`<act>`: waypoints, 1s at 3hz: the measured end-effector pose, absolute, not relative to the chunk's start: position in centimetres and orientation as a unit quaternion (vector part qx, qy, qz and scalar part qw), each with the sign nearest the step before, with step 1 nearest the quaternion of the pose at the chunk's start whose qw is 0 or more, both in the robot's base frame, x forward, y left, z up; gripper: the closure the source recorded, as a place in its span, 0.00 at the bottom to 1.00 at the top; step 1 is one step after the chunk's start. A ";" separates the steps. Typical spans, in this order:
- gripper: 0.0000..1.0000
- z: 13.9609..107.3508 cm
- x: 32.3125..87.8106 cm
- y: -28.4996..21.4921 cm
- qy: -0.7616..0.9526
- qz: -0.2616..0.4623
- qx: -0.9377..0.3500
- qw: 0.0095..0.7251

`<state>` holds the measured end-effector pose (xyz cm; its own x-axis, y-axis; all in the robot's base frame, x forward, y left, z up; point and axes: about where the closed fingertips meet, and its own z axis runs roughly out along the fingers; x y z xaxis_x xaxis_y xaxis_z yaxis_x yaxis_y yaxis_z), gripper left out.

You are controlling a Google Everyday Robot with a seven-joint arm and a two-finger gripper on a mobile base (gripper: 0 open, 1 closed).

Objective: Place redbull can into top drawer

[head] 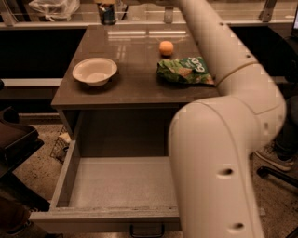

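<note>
The redbull can [107,14], dark blue with a silver band, hangs at the very top of the camera view, above the far left edge of the brown table [130,90]. My gripper [107,3] is out of view just above the frame's top edge, shut on the can's upper part. My white arm [219,139] sweeps down the right side. The top drawer [63,179] is pulled wide open below the tabletop. Its grey floor is bare, and its front panel carries a small dark handle [146,230].
On the table are a white bowl [94,70], a small orange fruit [166,48] and a green snack bag [184,70]. A plastic bag [53,7] lies behind the table. A wire basket [58,145] and a dark chair [14,139] stand left of the drawer.
</note>
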<state>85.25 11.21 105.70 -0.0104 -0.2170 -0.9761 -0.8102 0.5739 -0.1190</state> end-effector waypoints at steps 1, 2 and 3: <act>1.00 108.4 82.0 6.8 0.675 0.235 -0.364 0.597; 1.00 113.2 77.0 1.8 0.670 0.214 -0.325 0.632; 1.00 119.3 66.9 -4.5 0.660 0.173 -0.278 0.676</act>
<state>66.88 -4.53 119.31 0.0679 -0.1338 -0.9887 -0.6007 0.7857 -0.1476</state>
